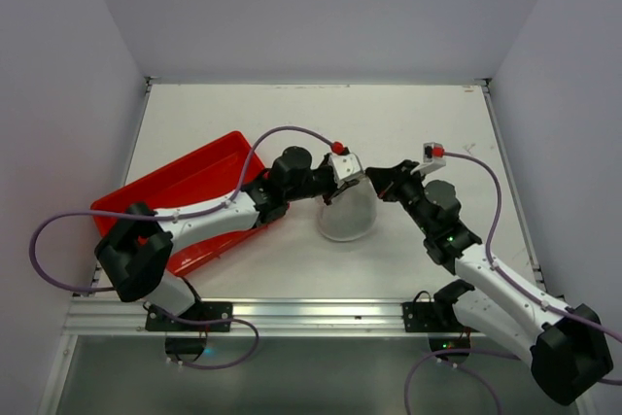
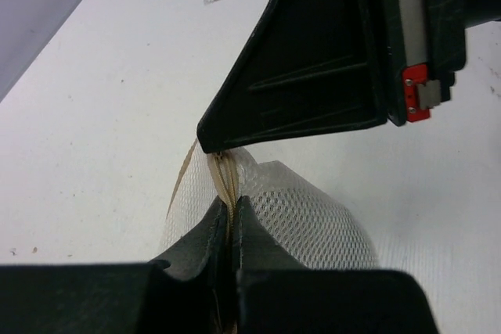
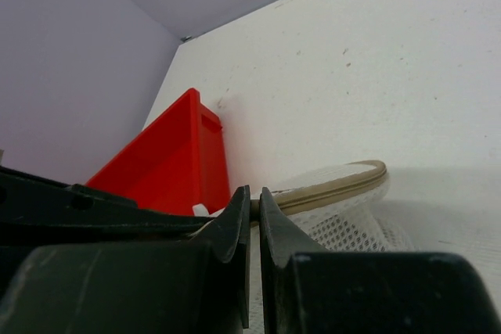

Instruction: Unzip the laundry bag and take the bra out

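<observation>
The left claw [image 2: 232, 205] is closed tight, its two fingers pinching the tan zip edge [image 3: 337, 181] of the laundry bag [image 1: 348, 219] with only a thin sliver of that edge showing between them. The right claw [image 3: 252, 197] is closed as well, and the same tan edge runs straight into the narrow slit between its fingers, so it appears to grip the bag's rim too. The two claws meet tip to tip above the bag. In the left wrist view, the right claw's point comes down onto the tan strip just ahead of the left claw's fingertips, touching or almost touching them. The bag's white mesh body hangs below and just beyond both claws and bulges out to the side of the left claw, with its bottom resting on the bench [image 1: 408, 123]. What is inside the mesh cannot be made out. A red tray [image 1: 190, 191] lies behind the left claw, under that arm's forearm. From the right claw it stands past the bag on the far side, apart from the mesh.
</observation>
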### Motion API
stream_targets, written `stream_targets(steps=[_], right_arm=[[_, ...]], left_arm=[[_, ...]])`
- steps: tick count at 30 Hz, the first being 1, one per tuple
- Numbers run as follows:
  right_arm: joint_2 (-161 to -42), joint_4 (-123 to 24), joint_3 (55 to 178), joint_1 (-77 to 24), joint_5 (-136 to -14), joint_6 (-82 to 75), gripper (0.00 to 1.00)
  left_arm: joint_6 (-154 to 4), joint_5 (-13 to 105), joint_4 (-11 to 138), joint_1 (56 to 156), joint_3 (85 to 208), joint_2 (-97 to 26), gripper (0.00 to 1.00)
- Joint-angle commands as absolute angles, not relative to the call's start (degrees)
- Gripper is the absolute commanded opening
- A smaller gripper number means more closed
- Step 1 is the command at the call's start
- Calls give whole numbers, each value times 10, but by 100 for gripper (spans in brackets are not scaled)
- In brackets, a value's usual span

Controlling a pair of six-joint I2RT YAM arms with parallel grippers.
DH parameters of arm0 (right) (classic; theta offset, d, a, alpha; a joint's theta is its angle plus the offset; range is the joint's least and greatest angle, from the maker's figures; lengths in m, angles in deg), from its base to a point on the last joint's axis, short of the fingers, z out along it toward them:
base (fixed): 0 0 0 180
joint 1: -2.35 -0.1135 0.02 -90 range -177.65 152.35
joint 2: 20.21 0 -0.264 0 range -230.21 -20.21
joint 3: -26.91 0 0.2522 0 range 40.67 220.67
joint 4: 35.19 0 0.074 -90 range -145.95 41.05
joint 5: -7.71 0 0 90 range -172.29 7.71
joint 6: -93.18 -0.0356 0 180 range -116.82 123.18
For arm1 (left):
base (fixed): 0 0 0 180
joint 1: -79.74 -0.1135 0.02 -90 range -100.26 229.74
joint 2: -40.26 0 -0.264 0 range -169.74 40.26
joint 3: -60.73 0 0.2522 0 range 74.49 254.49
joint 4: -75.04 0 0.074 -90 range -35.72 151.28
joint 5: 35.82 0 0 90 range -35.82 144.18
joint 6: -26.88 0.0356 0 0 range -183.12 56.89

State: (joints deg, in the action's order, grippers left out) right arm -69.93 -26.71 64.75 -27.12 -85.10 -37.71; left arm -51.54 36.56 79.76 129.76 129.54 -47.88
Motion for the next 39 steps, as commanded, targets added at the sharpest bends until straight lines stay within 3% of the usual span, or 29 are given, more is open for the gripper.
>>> stream_targets(steps=[1,15,17,23,27,32,39], right_arm=[[-705,-264,650,-250,-896,-362,0],[-748,-250,633,-206,-895,-364,0],[-760,-231,632,-204,-891,-361,0],[-732,-229,639,-202,-880,-346,0],[-691,-272,664,-203,-897,-319,0],[-671,-301,677,-202,-899,-311,0],[-684,-243,646,-204,-841,-344,0]], left_arm=[[-506,349,796,1299,1280,-438,0],[-511,363,883,1297,1183,-335,0],[-513,348,879,1291,1185,-339,6],[-520,341,866,1265,1199,-394,10],[-520,348,899,1247,1218,-429,24],[-516,362,896,1228,1287,-500,32],[-543,355,918,1211,1271,-462,67]])
